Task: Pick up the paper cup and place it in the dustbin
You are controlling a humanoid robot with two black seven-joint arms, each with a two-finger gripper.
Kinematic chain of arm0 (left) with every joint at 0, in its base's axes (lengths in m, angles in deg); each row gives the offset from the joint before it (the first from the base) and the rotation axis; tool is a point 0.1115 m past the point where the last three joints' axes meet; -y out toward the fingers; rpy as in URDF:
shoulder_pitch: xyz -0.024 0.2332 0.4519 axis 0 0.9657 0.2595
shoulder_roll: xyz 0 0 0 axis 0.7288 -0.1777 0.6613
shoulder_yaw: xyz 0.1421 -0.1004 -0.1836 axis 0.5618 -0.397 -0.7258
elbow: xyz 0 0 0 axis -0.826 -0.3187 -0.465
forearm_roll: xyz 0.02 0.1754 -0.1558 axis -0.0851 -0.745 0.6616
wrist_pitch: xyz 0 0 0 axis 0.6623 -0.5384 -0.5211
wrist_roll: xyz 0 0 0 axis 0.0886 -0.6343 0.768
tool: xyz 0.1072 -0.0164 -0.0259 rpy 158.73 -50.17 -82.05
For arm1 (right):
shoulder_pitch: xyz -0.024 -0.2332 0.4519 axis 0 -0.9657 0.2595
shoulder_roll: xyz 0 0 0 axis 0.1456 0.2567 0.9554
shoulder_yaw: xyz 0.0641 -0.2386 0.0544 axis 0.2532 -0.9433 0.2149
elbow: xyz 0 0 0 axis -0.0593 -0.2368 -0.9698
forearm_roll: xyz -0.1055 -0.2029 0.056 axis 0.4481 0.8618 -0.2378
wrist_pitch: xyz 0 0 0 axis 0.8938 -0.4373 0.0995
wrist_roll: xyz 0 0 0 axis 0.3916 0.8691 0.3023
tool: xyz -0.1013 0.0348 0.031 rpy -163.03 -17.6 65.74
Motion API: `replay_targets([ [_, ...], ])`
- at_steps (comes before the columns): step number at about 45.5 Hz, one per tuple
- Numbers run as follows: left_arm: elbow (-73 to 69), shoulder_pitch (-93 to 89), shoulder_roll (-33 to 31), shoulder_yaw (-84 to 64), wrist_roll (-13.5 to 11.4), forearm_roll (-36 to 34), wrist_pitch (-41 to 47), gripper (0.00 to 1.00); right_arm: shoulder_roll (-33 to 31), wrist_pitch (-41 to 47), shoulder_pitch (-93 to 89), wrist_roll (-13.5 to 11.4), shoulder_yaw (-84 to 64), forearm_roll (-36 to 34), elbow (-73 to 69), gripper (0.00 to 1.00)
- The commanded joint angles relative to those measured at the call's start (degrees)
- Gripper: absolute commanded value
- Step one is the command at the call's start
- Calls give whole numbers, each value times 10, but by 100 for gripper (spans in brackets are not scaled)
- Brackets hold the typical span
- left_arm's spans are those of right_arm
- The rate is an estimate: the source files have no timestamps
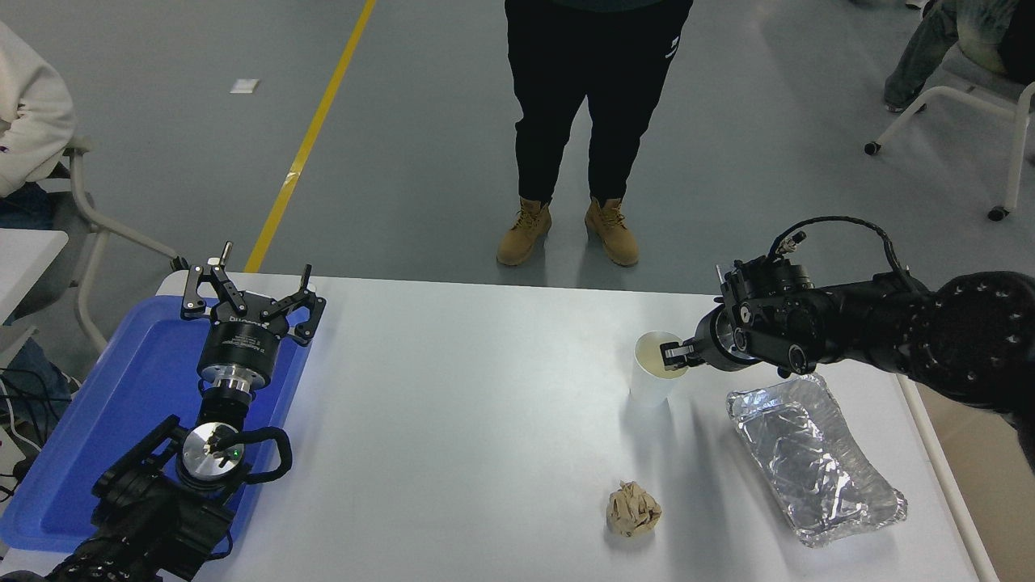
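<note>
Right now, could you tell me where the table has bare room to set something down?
The widest bare stretch lies between the blue tray and the paper cup. The right side is crowded: right gripper at the cup, crumpled paper ball, foil tray.

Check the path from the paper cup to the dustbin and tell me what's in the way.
The foil tray lies on the table between the paper cup and the dustbin at the right edge, a little nearer the camera than the straight line. It is low; nothing else blocks. The right gripper is already at the cup's rim.
</note>
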State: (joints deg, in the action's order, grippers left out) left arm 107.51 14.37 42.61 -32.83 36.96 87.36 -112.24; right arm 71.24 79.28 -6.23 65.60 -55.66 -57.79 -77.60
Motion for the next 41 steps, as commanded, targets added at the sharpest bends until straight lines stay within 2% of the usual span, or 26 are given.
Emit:
replay_targets([
  [1,0,0,0,1,0,0,0,100,2,1,1,0,1,-1,0,0],
  [17,0,-1,0,1,0,0,0,100,-4,13,38,1,14,-2,-30,0],
  [35,0,-1,0,1,0,-1,0,100,-161,96,279,-2,-5,10,-224,0],
  [41,0,0,0,0,0,-1,0,100,-201,133,353,-15,-6,22,-267,0],
])
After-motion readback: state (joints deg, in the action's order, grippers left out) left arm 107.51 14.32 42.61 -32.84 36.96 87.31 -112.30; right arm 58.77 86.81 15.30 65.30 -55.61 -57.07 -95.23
